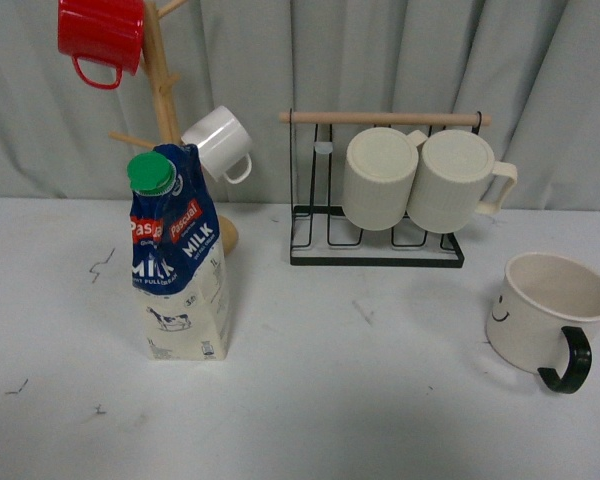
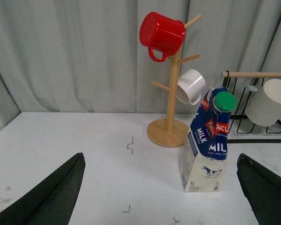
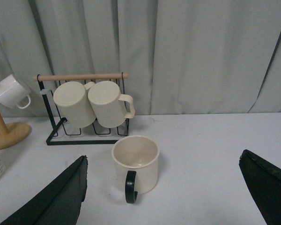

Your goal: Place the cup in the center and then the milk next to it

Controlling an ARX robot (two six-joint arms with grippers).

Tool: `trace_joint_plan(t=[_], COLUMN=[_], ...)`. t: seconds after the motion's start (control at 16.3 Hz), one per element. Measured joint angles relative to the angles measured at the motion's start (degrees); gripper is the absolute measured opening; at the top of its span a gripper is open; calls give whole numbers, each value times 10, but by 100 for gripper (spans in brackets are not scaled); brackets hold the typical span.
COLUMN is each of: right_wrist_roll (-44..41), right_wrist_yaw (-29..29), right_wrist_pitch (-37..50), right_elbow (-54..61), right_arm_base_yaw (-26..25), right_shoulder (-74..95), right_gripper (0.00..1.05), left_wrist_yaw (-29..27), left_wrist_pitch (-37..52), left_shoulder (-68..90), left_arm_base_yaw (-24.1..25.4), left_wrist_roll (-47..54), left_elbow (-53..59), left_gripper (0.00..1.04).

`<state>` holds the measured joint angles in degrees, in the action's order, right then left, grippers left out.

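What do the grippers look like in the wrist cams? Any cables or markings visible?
On the left gripper and the right gripper alike, only two matte black, wedge-shaped fingers show, tapering to blunt tips. No cables, markings or arm links are visible. The front view shows neither arm.

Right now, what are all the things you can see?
wide cream mug with black handle and smiley face: one, cream, table's right side
tall blue-and-cream milk carton with green cap: one, table's left side
red mug: one, red, top of the tree
small white mug: one, white, lower on the tree
wooden mug tree: one, light wood, behind the carton
cream mugs with cream handles: two, cream, on the rack
black wire rack with wooden bar: one, back middle
table: one, white
curtain: one, grey, behind
left gripper: one, black, open, facing the carton
right gripper: one, black, open, facing the smiley mug
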<state>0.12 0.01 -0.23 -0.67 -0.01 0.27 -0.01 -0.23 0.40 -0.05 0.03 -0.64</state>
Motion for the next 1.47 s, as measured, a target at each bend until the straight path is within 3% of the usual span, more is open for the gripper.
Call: trace_joint_plan(t=[1.47], right_wrist_roll=[0], right_wrist_yaw=[0], right_wrist_pitch=[0], right_elbow=[0], right_arm_base_yaw=[0], right_shoulder=[0], right_gripper=[98], left_wrist_yaw=[0], left_wrist_pitch=[0], left_shoulder=[0], left_arm_base_yaw=[0], left_wrist_roll=[0], left_elbow=[0], left_gripper=[98])
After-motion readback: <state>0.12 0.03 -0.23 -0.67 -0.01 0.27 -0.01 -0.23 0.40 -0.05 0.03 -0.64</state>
